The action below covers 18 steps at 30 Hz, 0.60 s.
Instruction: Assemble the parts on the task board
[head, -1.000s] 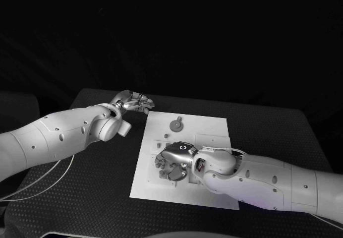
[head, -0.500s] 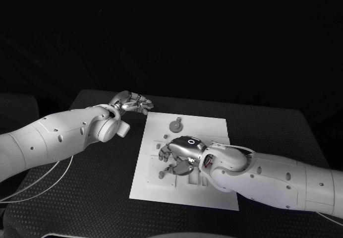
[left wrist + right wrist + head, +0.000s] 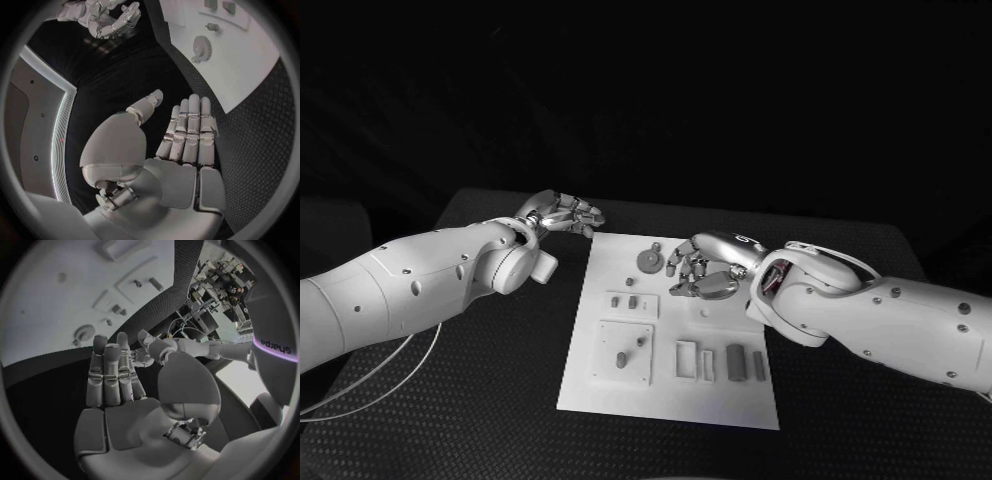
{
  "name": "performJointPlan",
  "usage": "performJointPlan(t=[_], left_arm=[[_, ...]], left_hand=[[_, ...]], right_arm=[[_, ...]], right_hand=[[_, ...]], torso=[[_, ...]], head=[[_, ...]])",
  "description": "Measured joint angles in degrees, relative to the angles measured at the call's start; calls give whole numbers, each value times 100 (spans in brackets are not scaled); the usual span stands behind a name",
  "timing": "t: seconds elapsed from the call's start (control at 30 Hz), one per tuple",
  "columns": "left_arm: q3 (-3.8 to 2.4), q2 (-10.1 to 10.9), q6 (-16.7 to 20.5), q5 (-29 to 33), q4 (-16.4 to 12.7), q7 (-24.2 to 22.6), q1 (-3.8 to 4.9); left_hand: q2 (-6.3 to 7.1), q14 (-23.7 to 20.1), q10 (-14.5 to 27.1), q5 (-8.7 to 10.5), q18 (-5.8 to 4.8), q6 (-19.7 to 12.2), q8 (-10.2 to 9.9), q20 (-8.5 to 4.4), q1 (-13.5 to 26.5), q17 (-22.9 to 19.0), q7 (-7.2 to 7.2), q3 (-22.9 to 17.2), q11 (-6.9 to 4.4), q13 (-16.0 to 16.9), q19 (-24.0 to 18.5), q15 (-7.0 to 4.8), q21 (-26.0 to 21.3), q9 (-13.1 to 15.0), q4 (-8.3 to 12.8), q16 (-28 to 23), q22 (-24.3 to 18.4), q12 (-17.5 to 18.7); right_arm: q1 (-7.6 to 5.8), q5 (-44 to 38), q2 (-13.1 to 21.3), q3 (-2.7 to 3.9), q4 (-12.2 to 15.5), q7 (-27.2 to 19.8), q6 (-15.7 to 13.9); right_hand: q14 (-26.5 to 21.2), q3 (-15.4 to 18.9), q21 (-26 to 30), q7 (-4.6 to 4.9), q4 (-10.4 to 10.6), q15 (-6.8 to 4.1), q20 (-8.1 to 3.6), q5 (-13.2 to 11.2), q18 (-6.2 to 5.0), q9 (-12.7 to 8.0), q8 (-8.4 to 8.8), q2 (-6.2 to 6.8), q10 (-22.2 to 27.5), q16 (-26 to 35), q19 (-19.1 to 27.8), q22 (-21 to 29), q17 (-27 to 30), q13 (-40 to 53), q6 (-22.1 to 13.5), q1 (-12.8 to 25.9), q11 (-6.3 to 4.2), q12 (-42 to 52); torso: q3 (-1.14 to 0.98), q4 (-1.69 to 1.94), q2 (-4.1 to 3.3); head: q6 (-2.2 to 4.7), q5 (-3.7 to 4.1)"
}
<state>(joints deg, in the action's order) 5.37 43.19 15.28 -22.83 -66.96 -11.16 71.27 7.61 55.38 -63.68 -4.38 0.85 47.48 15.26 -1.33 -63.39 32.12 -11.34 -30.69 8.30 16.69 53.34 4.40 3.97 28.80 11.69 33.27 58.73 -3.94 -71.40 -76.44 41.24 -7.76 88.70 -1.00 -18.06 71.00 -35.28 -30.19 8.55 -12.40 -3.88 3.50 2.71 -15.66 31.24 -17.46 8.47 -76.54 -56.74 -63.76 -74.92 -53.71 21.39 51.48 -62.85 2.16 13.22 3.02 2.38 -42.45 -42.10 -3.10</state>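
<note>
The white task board [image 3: 718, 400] lies in the middle of the black table. A grey gear [image 3: 652, 260] sits near the board's far edge, with small pegs [image 3: 640, 343] on a raised square and several upright blocks [image 3: 736, 357] nearer the front. My right hand [image 3: 704, 265] hovers over the far part of the board, just right of the gear, fingers bent and holding nothing [image 3: 115, 385]. My left hand [image 3: 564, 212] stays off the board's far left corner over the table, fingers extended with nothing in them [image 3: 184, 145]. The gear [image 3: 201, 46] lies on the board beyond its fingertips.
Textured black table [image 3: 459, 400] surrounds the board on all sides. Thin white cables [image 3: 387, 375] trail under my left arm at the near left. Two small parts [image 3: 623, 300] stand on the board's left side.
My right hand has lifted off the board's middle and moved toward its far edge, uncovering the pegs and blocks. The left hand has barely moved.
</note>
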Motion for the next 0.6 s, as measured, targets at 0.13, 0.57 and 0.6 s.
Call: performJointPlan(t=[0.13,0.57,0.6], left_arm=[[1,-5,0,1,13,0,0],[1,-32,-4,3,39,0,0],[1,-33,-5,3,39,0,0]], left_hand=[[0,0,0,0,0,0,0,0,0,0,0,0,0,0,0,0,0,0,0,0,0,0],[0,0,0,0,0,0,0,0,0,6,0,0,0,1,0,0,0,0,0,0,1,0],[0,0,0,0,0,0,0,0,0,10,0,0,0,1,0,0,0,0,0,0,1,0]], right_arm=[[-35,286,250,-10,75,313,417],[-43,2048,898,-136,213,1962,1631],[-42,2134,941,-137,227,2076,1693]], right_hand=[[167,103,-215,-193,-59,-179,-152,0,-38,111,-82,-120,269,-389,-254,0,-185,1806,171,49,-174,1598],[430,43,-912,-268,1131,-307,-486,0,186,362,-117,12,860,-1546,-708,1,-764,4357,218,1185,-257,4294],[451,52,-943,-268,1152,-313,-498,0,186,387,-129,54,860,-1583,-720,1,-778,4424,218,1227,-257,4376]], torso=[[-3,-3,3],[-5,7,-1],[-4,7,-1]], head=[[18,31],[18,92],[16,98]])
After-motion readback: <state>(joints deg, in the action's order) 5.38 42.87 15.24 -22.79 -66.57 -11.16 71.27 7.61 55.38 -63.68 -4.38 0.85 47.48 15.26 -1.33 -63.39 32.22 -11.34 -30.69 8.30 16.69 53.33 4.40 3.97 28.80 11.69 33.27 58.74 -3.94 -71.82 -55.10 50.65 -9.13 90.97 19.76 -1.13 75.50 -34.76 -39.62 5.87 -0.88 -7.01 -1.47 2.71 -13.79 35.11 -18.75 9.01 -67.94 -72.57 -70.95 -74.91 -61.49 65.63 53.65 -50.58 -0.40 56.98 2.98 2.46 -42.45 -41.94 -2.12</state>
